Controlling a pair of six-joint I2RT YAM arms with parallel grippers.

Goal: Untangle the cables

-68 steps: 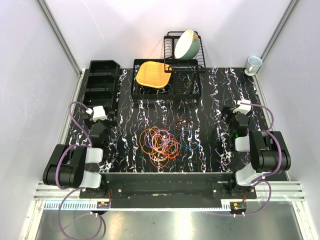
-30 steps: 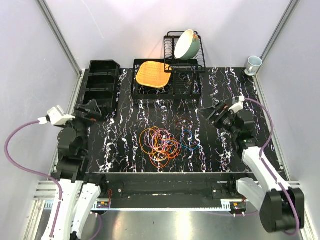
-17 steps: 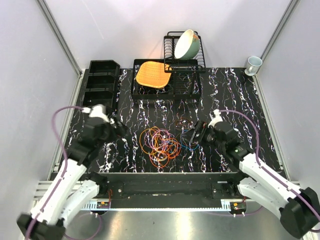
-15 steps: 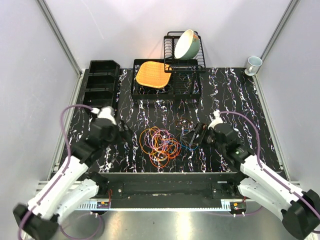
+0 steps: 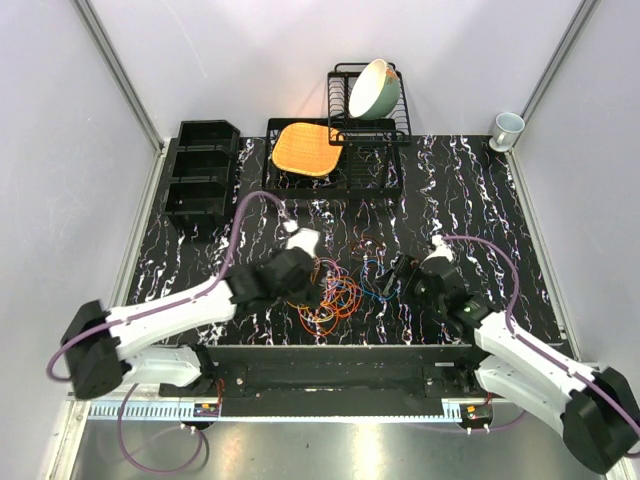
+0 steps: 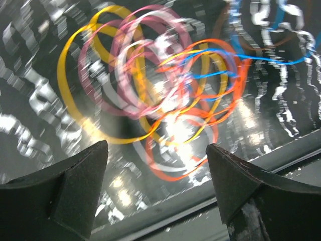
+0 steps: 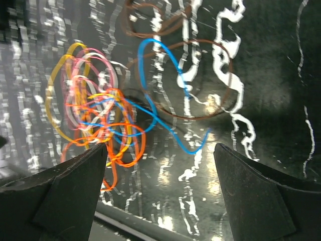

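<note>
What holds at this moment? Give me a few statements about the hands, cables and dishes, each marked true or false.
1. The left hand and the right hand are both open and hold nothing. True.
2. The cables lie in the rack. False: they lie on the table, between the two hands.
3. A bowl leans in the rack. True.
4. The mug stands at the far left corner. False: it is at the far right corner.
5. The blue cable lies on the right arm's side of the tangle. True.
</note>
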